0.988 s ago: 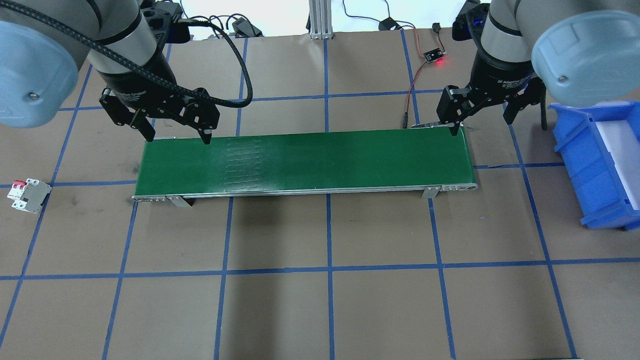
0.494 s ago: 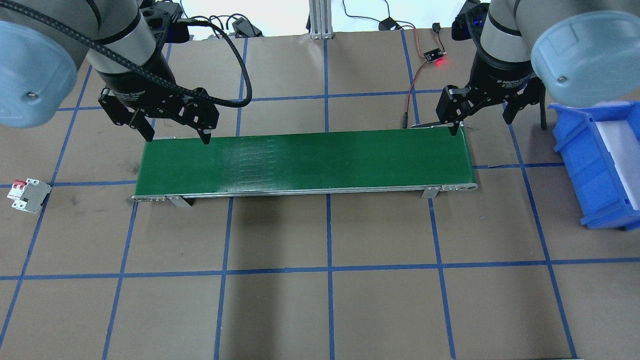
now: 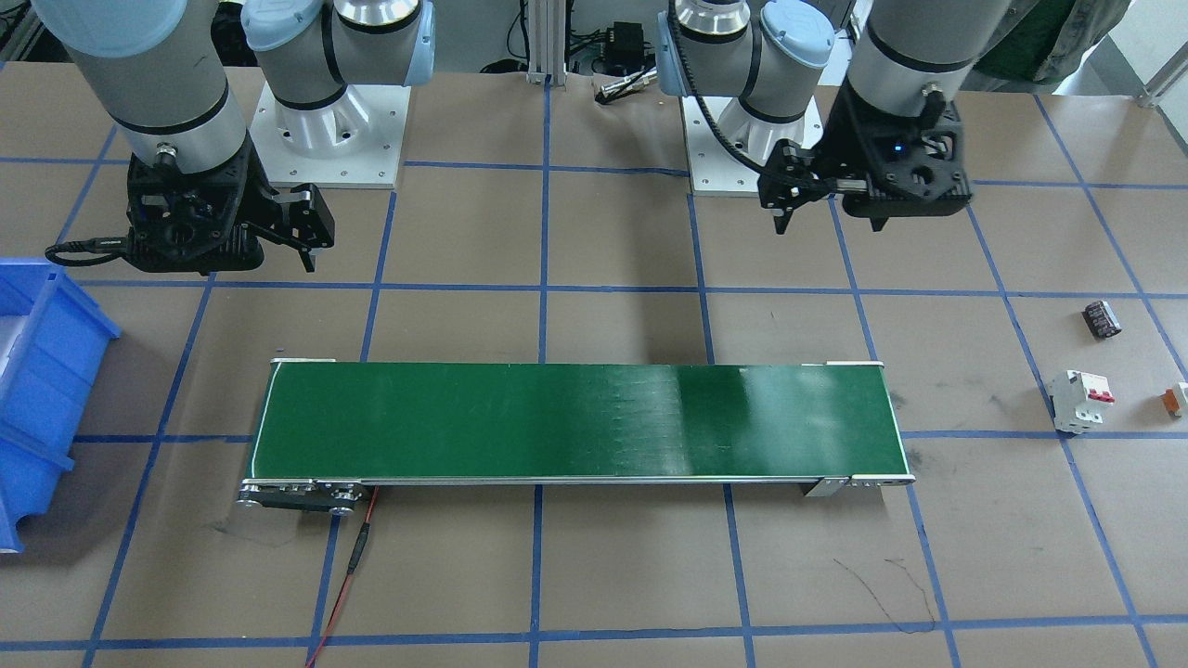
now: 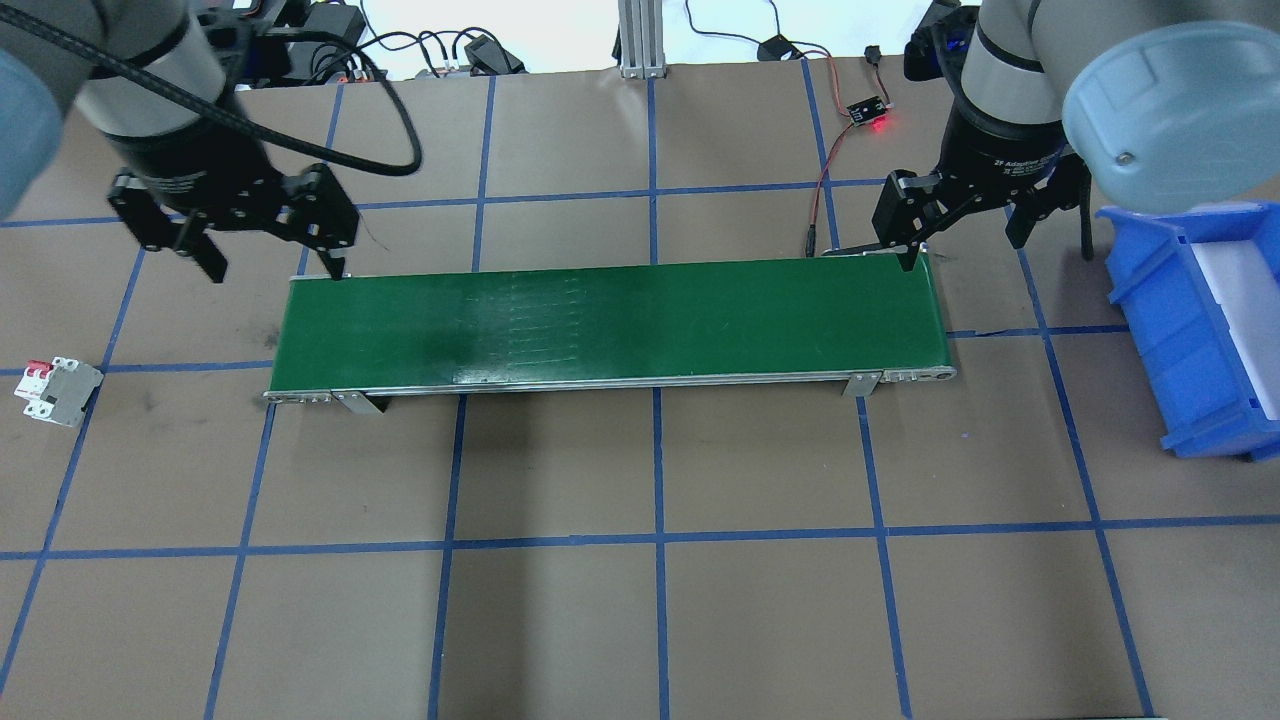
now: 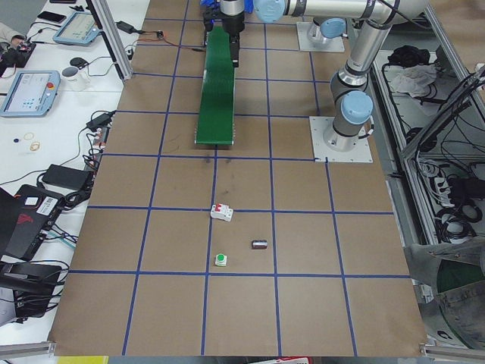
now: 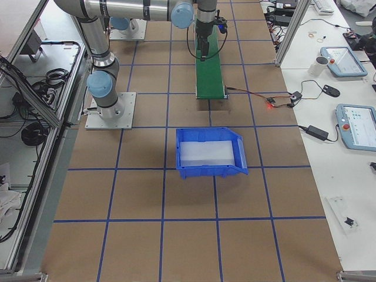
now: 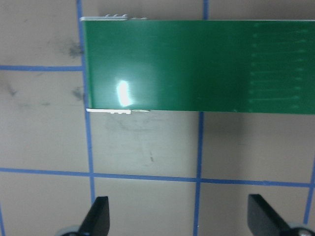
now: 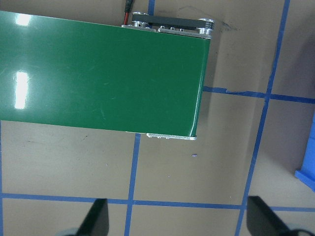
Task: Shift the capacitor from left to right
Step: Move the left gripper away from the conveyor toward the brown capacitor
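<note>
The capacitor, a small black stubby cylinder, lies on the brown table at the robot's far left, behind a white breaker. It also shows in the exterior left view and is outside the overhead view. My left gripper is open and empty, above the far left corner of the green conveyor belt, well away from the capacitor. Its wrist view shows the open gripper over bare table. My right gripper is open and empty above the belt's far right corner.
A blue bin stands right of the belt. The breaker sits at the table's left edge, with a tiny orange-and-white part beyond it. A sensor board with a red light and a wire lie behind the belt's right end.
My left gripper has moved left, off the belt's left end toward the table's left side. It stays open. The right arm has not moved.
</note>
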